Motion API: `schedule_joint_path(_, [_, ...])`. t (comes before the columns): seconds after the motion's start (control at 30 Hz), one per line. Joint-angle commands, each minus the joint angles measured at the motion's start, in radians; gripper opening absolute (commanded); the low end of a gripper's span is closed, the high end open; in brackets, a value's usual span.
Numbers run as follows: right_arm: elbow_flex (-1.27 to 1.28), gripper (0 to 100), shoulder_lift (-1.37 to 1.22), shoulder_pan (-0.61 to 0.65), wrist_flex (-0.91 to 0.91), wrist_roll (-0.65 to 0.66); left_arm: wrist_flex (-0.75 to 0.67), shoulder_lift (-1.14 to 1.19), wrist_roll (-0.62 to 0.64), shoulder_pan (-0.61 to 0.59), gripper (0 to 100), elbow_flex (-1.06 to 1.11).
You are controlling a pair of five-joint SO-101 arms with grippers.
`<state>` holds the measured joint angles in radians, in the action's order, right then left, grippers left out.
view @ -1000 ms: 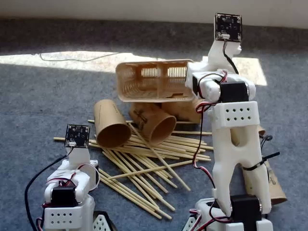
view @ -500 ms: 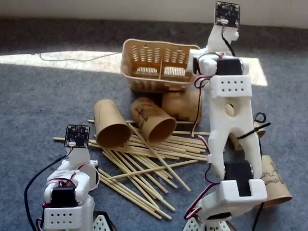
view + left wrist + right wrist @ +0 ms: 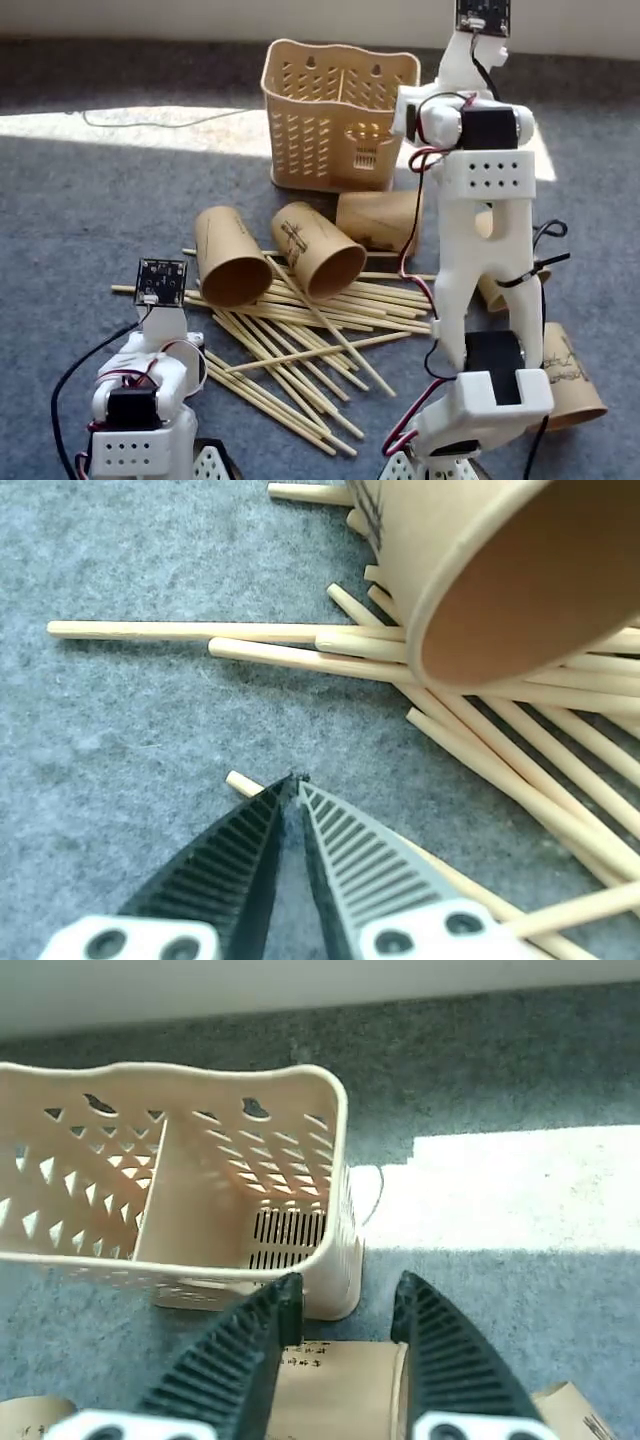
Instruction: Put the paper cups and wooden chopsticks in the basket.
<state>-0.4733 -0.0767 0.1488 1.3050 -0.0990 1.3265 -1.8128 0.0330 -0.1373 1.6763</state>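
The beige slotted basket [image 3: 330, 150] stands upright at the back of the carpet, its opening facing up. My right gripper [image 3: 347, 1288] hovers open just in front of the basket [image 3: 335, 1140], with nothing between its fingers and a paper cup [image 3: 340, 1390] lying below it. Three brown paper cups [image 3: 232, 258] [image 3: 318, 250] [image 3: 378, 220] lie on their sides in front of the basket. Wooden chopsticks [image 3: 310, 330] are strewn in a loose pile in the middle. My left gripper [image 3: 297, 780] is shut just above one chopstick [image 3: 240, 782], a short way from a cup's mouth [image 3: 510, 580].
Another cup [image 3: 568, 375] lies at the right beside the right arm's base, and one more [image 3: 495, 292] peeks out behind that arm. A thin cable [image 3: 150, 122] runs across the sunlit strip at the back left. Grey carpet lies bare on the left.
The basket went from lying on its side to standing upright. The right arm stretched farther back and higher. The left arm stayed still.
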Motion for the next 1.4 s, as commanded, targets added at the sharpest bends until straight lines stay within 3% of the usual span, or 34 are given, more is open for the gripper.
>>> schedule_joint_path(0.0, [-0.119,15.6,0.021,0.024,0.12,-0.005,0.002,-0.012,0.005,0.015,1,0.018])
schedule_joint_path(0.1, [-0.174,15.6,0.021,0.024,0.226,-0.003,0.002,-0.012,0.005,0.015,1,0.018])
schedule_joint_path(0.23, [-0.208,15.6,0.021,0.019,0.337,0.098,0.002,-0.012,0.005,0.015,1,0.018])
schedule_joint_path(0.43, [-0.205,15.6,0.027,-0.033,0.458,0.104,0.002,-0.012,0.005,0.015,1,0.018])
schedule_joint_path(0.63, [-0.042,15.6,0.162,-0.134,0.456,0.106,0.002,-0.012,0.005,0.015,1,0.018])
schedule_joint_path(0.93, [0.371,15.6,0.506,-0.142,0.45,0.107,0.002,-0.012,0.005,0.015,1,0.018])
schedule_joint_path(1.37, [0.88,15.6,0.667,-0.332,0.159,0.109,0.002,-0.012,0.005,0.015,1,0.018])
